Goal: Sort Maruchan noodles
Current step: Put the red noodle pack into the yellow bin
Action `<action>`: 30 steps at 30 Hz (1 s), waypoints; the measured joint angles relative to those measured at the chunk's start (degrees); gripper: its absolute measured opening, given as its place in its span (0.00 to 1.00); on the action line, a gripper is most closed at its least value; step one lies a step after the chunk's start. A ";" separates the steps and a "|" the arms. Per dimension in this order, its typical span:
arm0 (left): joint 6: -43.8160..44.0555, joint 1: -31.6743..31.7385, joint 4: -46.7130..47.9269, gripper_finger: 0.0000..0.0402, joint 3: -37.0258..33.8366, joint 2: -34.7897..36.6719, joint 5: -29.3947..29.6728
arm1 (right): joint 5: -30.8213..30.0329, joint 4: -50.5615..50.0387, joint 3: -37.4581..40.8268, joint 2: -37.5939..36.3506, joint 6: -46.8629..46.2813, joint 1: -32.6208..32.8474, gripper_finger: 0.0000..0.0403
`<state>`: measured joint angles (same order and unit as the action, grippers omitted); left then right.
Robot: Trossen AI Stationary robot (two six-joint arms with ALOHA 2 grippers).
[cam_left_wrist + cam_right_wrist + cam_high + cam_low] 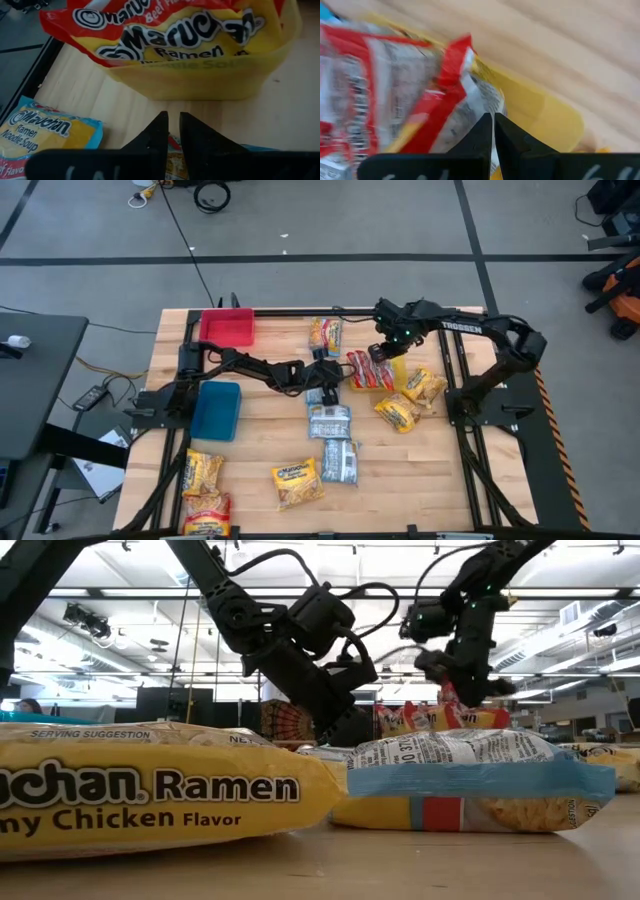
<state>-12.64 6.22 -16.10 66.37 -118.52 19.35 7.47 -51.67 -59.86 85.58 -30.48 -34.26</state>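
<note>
- Far left, near edge of my table (430,480): two yellow-orange Maruchan packets (204,472), the nearer one (206,513) with red on it, both long axis running front to back.
- Behind them sit a blue bin (216,410) and a red bin (228,327).
- My left gripper (327,376) is low at mid-table, fingers (159,134) nearly pressed together with just a slit between; I can't tell if it's pinching the packet edge under them.
- Ahead of it, a yellow bin (210,80) holds a red packet (150,25) reading "Maruchan Ramen", beef flavor.
- Centre: silver-blue packets (329,421) lined front to back; another (341,462) just nearer. Beside it a tilted yellow packet (297,482), reading "Ramen Chicken Flavor" in the low view.
- My right gripper (381,352) is pinching the red packet (455,85) by its crimped end; it hangs over the yellow bin.
- Right: two yellow packets (398,413), (424,385), lying diagonally.
</note>
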 joint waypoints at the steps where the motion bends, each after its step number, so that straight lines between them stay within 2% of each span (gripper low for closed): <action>1: 0.01 0.00 0.01 0.13 0.00 0.00 0.00 | -0.69 0.32 -0.02 -0.80 -0.29 0.00 0.06; 8: 0.00 -0.04 -1.07 0.13 0.00 0.00 -0.02 | -8.49 7.20 -0.02 -4.10 -2.36 -0.04 0.06; 11: 0.02 -0.04 -1.33 0.13 0.00 0.00 0.00 | -6.55 10.05 -0.17 -3.16 -2.57 0.46 0.06; 18: 0.04 -0.09 -1.07 0.13 0.02 0.00 -0.02 | -3.73 8.73 -0.27 3.99 -2.52 2.37 0.02; 21: 0.06 -0.09 -0.57 0.13 0.02 0.00 -0.02 | -0.39 8.00 -0.50 5.38 -2.07 3.13 0.02; 26: 0.07 -0.09 0.44 0.13 0.02 0.00 -0.02 | 2.69 3.97 -0.25 4.16 -2.04 3.30 0.03; 30: 0.02 -0.04 0.24 0.13 0.02 0.00 -0.02 | 1.72 2.75 0.05 2.16 -1.45 3.13 0.02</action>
<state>-12.62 6.17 -15.86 66.39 -118.52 19.33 9.20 -48.91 -59.81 87.73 -31.93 -31.14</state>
